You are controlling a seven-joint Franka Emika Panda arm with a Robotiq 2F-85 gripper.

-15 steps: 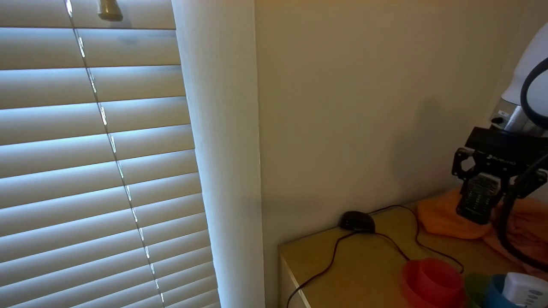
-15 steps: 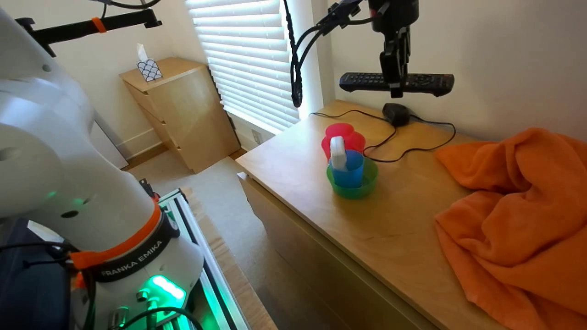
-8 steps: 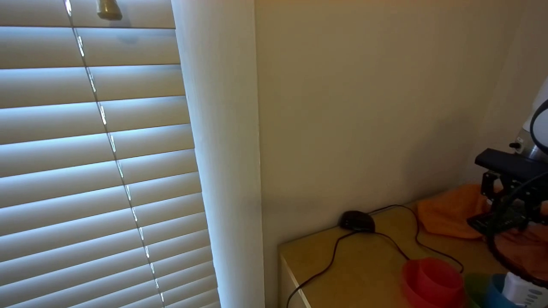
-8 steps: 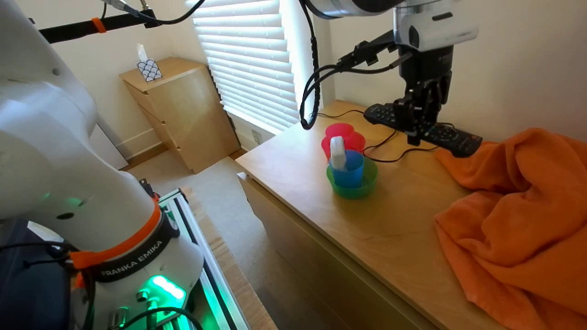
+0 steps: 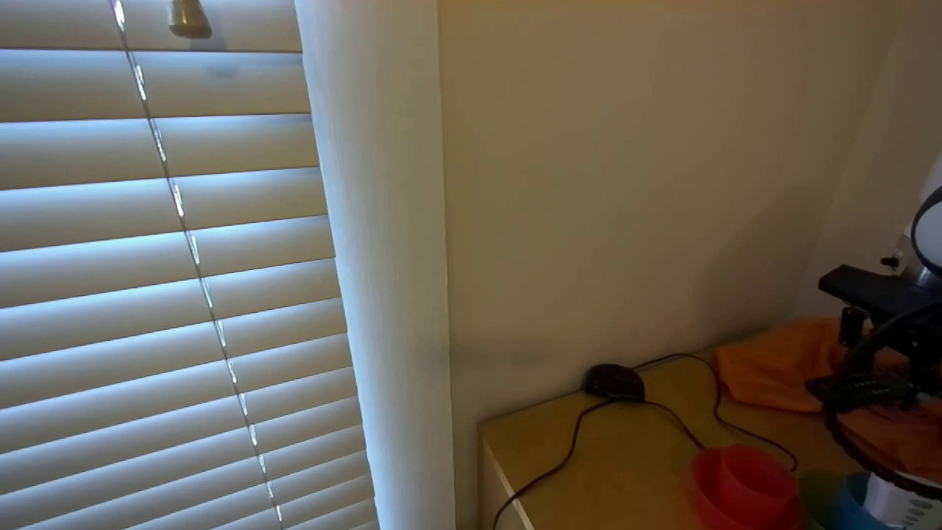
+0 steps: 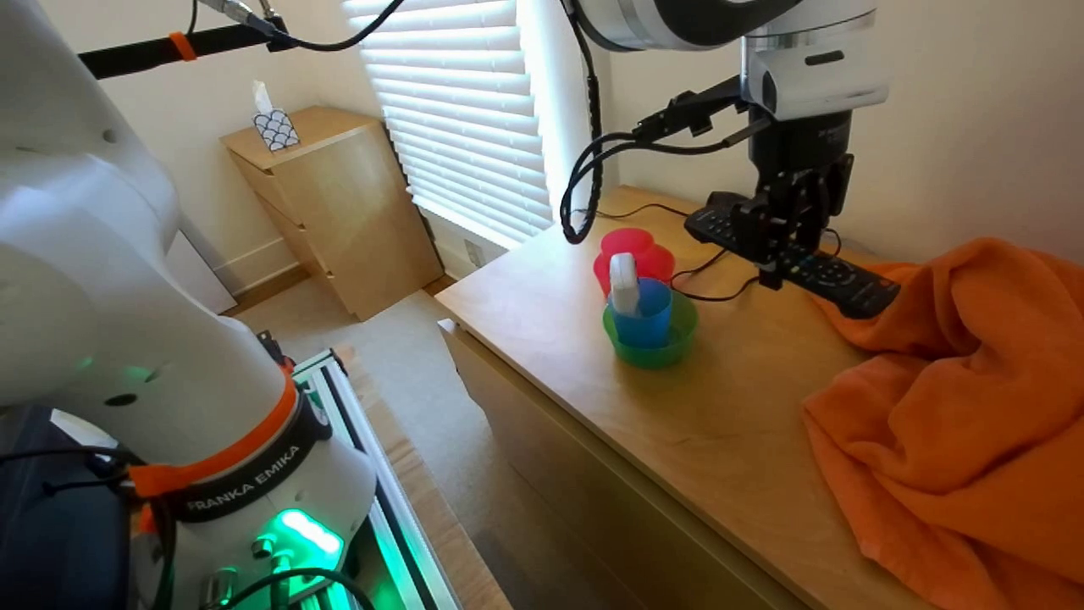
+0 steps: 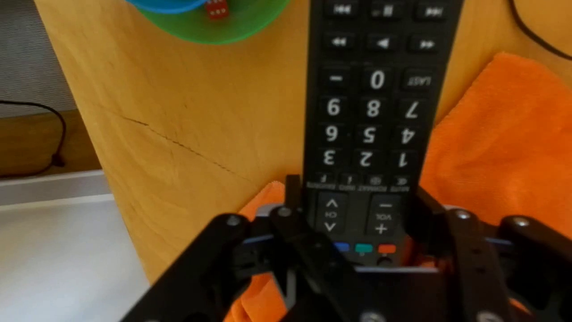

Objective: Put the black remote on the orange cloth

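One black remote (image 7: 364,134) is clasped by its sides between the jaws of the gripper (image 7: 355,201), above the dresser top (image 6: 720,440). Wood is seen, out to the near edge (image 6: 622,449), between the green bowl (image 6: 652,354), left, and the orange cloth (image 6: 974,457), right. "VOL" and "CH" are read on the keys (image 7: 373,107), "FRANKA EMIKA" on the arm's base (image 6: 246,479).

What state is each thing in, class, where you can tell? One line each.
Black remote: held above the tabletop.
Fingers: closed on the remote.
Orange cloth: crumpled on the tabletop.
Green bowl: upright, holding a blue cup and a red die.
Blue cup: upright, white object sticking out.
Red dish: which way up, unclear.
Blinds: lowered.
Robot base light: glowing green.
Tissue box: tissue sticking out.
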